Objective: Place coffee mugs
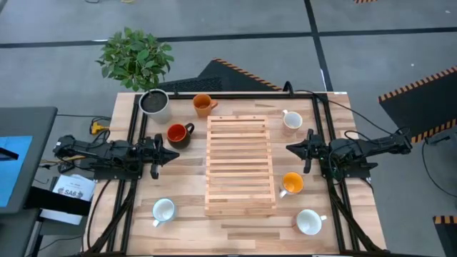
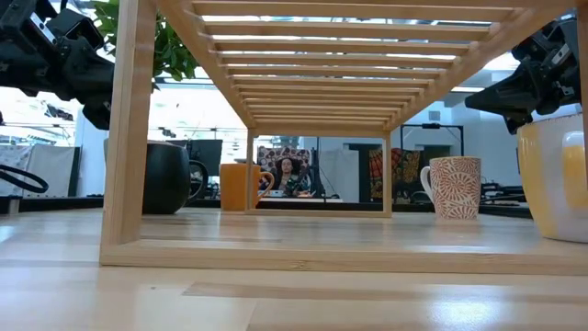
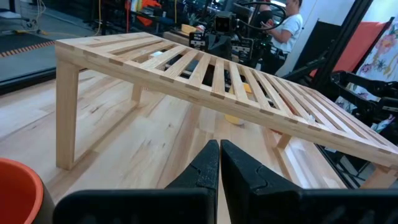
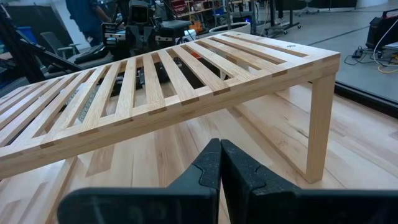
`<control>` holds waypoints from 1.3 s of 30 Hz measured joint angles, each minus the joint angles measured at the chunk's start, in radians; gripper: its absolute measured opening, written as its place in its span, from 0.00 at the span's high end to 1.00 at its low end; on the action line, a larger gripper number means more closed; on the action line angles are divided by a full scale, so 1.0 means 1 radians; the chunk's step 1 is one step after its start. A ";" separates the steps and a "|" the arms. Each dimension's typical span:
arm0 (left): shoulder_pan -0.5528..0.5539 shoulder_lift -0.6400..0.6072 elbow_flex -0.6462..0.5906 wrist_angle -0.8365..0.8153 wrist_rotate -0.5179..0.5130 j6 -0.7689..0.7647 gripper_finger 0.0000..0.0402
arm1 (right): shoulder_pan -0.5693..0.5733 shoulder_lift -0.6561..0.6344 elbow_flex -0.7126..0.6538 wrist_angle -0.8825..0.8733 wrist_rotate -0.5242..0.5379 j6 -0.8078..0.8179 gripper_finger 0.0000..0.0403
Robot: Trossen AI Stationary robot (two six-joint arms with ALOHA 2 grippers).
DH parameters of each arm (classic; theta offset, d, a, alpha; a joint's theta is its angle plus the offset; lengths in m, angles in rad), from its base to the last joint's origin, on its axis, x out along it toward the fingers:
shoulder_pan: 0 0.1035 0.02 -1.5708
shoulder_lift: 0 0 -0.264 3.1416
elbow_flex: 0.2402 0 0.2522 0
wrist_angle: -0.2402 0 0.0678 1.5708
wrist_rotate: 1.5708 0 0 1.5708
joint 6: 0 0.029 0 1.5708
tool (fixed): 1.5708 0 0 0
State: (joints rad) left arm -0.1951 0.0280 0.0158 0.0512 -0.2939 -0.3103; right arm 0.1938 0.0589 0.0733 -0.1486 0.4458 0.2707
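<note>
Both claws wait with their fingers pressed together and nothing in them. Left gripper (image 1: 171, 153) sits at one side of the slatted wooden rack (image 1: 240, 165), and right gripper (image 1: 291, 148) sits at the other side, each pointing at it.

From above, all six small round mugs show on the pale wooden table (image 1: 186, 225), none on the rack. Red mug with a dark outside (image 1: 178, 133) is near the left claw. One orange mug (image 1: 203, 104) stands by the far edge, next to a pale pot of dark soil (image 1: 154, 103). White mug (image 1: 292, 120) and the second orange mug (image 1: 292, 183) are close to the right claw. Two more white mugs (image 1: 163, 210) (image 1: 309, 222) sit near the front edge.

Down low, the view looks under the rack, and a mug there shows a red-brown pattern (image 2: 454, 188) on its side. A person (image 3: 285, 25) stands in the room behind, in the left wrist view.
</note>
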 joint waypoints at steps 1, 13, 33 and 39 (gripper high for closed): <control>0.000 0.000 0.000 0.000 0.000 0.000 1.00 | 0.000 0.000 0.000 0.000 0.000 0.000 0.92; 0.000 0.000 0.000 0.000 0.000 0.000 1.00 | 0.000 0.000 0.000 0.000 0.000 0.000 0.92; 0.000 0.000 0.000 0.000 0.000 0.000 1.00 | 0.000 0.000 -0.004 0.520 0.077 0.059 0.92; 0.000 0.000 0.000 0.000 0.000 0.000 1.00 | -0.015 0.004 0.053 0.620 0.243 0.073 0.92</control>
State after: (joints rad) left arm -0.1951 0.0280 0.0158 0.0509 -0.2939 -0.3103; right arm 0.1788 0.0631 0.1265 0.4710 0.6888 0.3434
